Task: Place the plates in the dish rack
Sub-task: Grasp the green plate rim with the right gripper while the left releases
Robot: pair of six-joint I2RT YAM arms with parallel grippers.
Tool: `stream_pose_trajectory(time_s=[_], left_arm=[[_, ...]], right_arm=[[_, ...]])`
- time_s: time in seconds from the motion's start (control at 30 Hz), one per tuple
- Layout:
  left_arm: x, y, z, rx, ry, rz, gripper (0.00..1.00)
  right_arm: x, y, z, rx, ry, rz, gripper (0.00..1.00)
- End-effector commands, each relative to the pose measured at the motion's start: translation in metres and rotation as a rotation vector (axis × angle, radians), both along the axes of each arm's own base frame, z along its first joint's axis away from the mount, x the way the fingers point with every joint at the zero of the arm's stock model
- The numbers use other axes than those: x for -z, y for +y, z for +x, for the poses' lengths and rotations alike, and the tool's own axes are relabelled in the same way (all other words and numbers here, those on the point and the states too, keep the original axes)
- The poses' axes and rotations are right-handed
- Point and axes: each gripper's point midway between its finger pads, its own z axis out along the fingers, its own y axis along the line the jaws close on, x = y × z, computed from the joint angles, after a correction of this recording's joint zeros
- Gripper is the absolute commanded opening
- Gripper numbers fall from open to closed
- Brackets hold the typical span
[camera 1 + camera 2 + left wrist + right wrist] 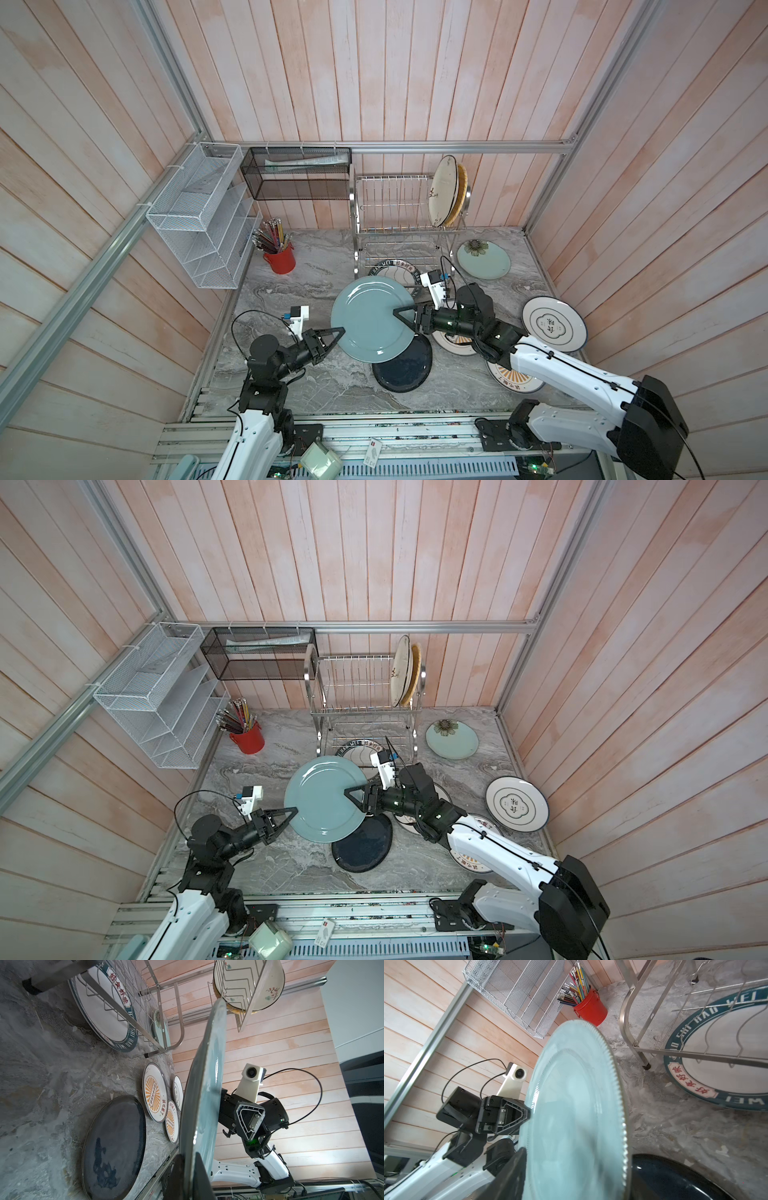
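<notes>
Although most plates lie flat on the marble tabletop [299, 291] and only a cream floral plate [442, 191] and a yellow woven plate [462, 183] stand on edge in the dish rack [353, 208], at the right end of its upper tier, a third is in the air in front of the rack, well short of its prongs. The grey-teal plate [370, 320] hangs clear of the table, partly above a black plate [405, 370], its face turned upward and only slightly tilted. Being round, it has no long axis; the line between its two grips runs left to right. The left gripper [340, 336] is pinched tight on the left rim, apparently bearing the weight. The right gripper [398, 315] straddles the opposite rim, one finger over the face; it has not clamped yet. The pairing suggests a handover, since the rack takes plates upright.
</notes>
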Motion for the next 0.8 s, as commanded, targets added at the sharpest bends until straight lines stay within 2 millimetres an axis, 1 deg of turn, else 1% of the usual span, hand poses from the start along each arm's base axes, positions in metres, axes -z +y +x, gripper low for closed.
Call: stream_pose_trajectory(time_s=[0.0,0.1,0.27,0.4,0.47,0.53,0.57,0.73,0.77], left_arm=[[-0.045,-0.001,0.004,-0.019,-0.199,-0.014,0.00],[-0.043,-0.002,0.006,-0.020,-0.198,-0.011,0.00],[-0.043,-0.003,0.007,-0.021,-0.199,-0.001,0.00],[-0.040,-0.002,0.009,-0.025,-0.198,0.019,0.00],[-0.035,-0.002,0.010,-0.030,-0.200,0.046,0.00],[-0.030,-0.001,0.012,-0.036,-0.196,0.065,0.00],[-0.030,-0.002,0.012,-0.033,-0.199,0.065,0.00],[-0.033,-0.002,0.013,-0.031,-0.218,0.070,0.00],[-0.035,-0.002,0.013,-0.030,-0.227,0.071,0.05]], right_arm=[[-0.019,0.004,-0.004,-0.019,-0.011,0.070,0.51],[-0.018,0.003,-0.005,-0.014,0.001,0.077,0.43],[-0.016,0.002,-0.006,-0.009,0.017,0.081,0.36],[-0.015,0.001,-0.008,-0.010,0.028,0.087,0.27],[-0.015,0.000,-0.008,-0.001,0.031,0.095,0.16],[-0.016,-0.002,-0.008,0.005,0.031,0.104,0.07],[-0.018,-0.002,-0.009,0.007,0.033,0.112,0.00],[-0.031,-0.009,-0.010,0.029,-0.001,0.138,0.00],[-0.032,-0.013,-0.009,0.050,-0.004,0.138,0.00]])
